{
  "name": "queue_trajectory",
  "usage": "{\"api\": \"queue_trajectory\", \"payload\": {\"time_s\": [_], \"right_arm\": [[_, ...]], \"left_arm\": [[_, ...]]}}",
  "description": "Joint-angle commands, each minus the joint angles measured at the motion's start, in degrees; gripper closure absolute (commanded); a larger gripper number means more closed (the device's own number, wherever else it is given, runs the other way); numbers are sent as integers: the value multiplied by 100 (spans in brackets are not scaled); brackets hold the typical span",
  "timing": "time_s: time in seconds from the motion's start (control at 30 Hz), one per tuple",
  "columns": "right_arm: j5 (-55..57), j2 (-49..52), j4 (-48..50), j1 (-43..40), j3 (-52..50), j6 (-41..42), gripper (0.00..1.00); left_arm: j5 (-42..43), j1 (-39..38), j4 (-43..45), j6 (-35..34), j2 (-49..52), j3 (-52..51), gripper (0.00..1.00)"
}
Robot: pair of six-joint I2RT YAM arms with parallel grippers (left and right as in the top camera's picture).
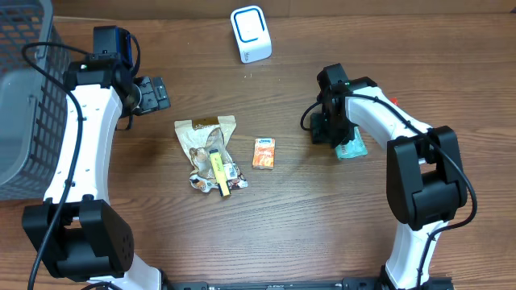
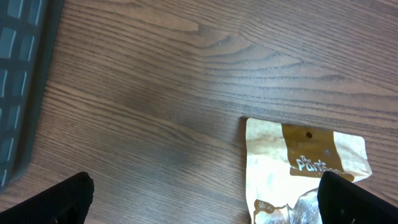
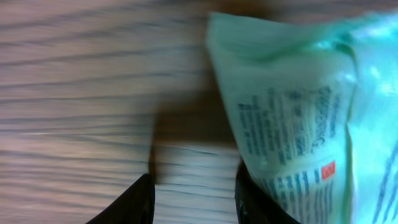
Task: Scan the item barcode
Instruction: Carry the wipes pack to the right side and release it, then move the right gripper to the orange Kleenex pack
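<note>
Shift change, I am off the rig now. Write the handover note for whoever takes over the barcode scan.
Left gripper: open and empty, near the top of the brown snack bag.
Right gripper: jaws apart, low at the teal packet. The packet lies beside one finger, with bare table between the fingers, so no grip is shown.
Things: white scanner at the far side, mid-table. Orange packet beside the snack bag, which has a yellow item on it. Grey basket far left.
Done: nothing is lifted or at the scanner.
Left: grasp the packet and show its barcode to the scanner.

Glossy plastic pouch (image 3: pixel 292 93), matt wood-grain table (image 1: pixel 322 225)
</note>
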Motion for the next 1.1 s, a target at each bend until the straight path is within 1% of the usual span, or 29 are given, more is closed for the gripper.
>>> {"api": "queue_trajectory", "payload": {"time_s": [0.0, 0.2, 0.3, 0.4, 0.5, 0.57, 0.67, 0.8, 0.9, 1.03, 1.07], "right_arm": [[1027, 7, -175, -249, -70, 81, 58], [1143, 2, -326, -581, -55, 17, 57], [981, -22, -597, -595, 208, 17, 58], [243, -125, -944, -568, 704, 15, 58], [-914, -273, -1246, -485, 1207, 13, 57], [-1563, -374, -1309, -393, 1368, 15, 57], [-2122, -452, -1261, -157, 1386, 28, 57], [-2094, -442, -1082, 229, 1191, 125, 58], [-2072, -404, -835, 514, 988, 457, 58], [-2074, -372, -90, 911, 428, 946, 59], [-2074, -372, 61, 962, 310, 975, 61]], "left_arm": [[-28, -39, 2, 129, -87, 87, 0], [-28, -39, 0, 129, -87, 87, 0], [-28, -39, 0, 129, -87, 87, 0], [-28, -39, 0, 129, -87, 87, 0], [-28, -42, 2, 129, -87, 87, 0], [-28, -39, 0, 129, -87, 87, 0], [-28, -39, 0, 129, -87, 87, 0], [-28, -39, 0, 129, -87, 87, 0], [-28, -39, 2, 129, -87, 87, 0], [-28, -39, 2, 129, -87, 87, 0], [-28, -42, 0, 129, -87, 87, 0]]}}
